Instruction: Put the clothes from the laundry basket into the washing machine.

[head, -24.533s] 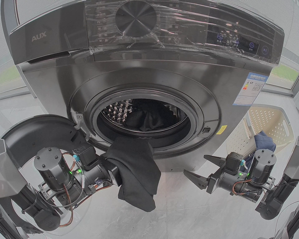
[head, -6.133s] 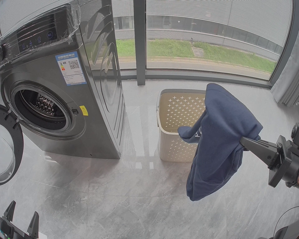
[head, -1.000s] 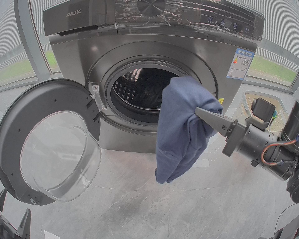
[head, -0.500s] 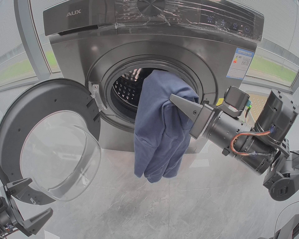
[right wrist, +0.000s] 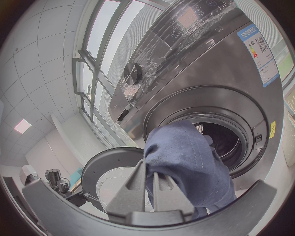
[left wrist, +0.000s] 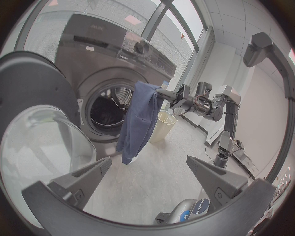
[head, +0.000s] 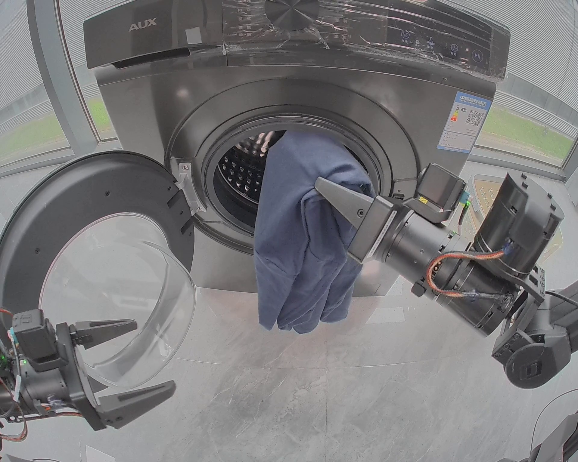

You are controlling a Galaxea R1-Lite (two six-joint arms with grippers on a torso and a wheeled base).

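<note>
The washing machine [head: 150, 114] takes up the upper half of the head view, grey, front-loading, its round door [head: 72, 198] swung fully open at the left of the frame. The drum mouth [head: 238, 174] is exposed, with the perforated wall visible inside. The task's item, a blue garment [head: 301, 240], hangs at the centre of the frame in front of the right part of the drum mouth. Its hem reaches below the opening and is clear of the floor [head: 301, 391]. Whether its top edge has crossed the rim cannot be told. The right gripper [head: 322, 185] comes in from the right of the frame, pressed together and pinching a fold of this garment near its top. In the right wrist view the fingers [right wrist: 135, 187] lie nearly parallel with the cloth bunched just beyond their tips. The left gripper [head: 155, 355] is at the lower left of the frame, spread wide, holding nothing and touching nothing, just in front of the door glass. The left wrist view adds the cream laundry basket [left wrist: 161, 129] standing on the floor beyond the garment, beside the machine. Markings noted: clear plastic film [head: 361, 36] over the control panel and dial [head: 292, 12], a blue-and-white printed label [head: 463, 120] at the upper right of the front panel, and a small yellow sticker [right wrist: 272, 129] by the door latch.
</note>
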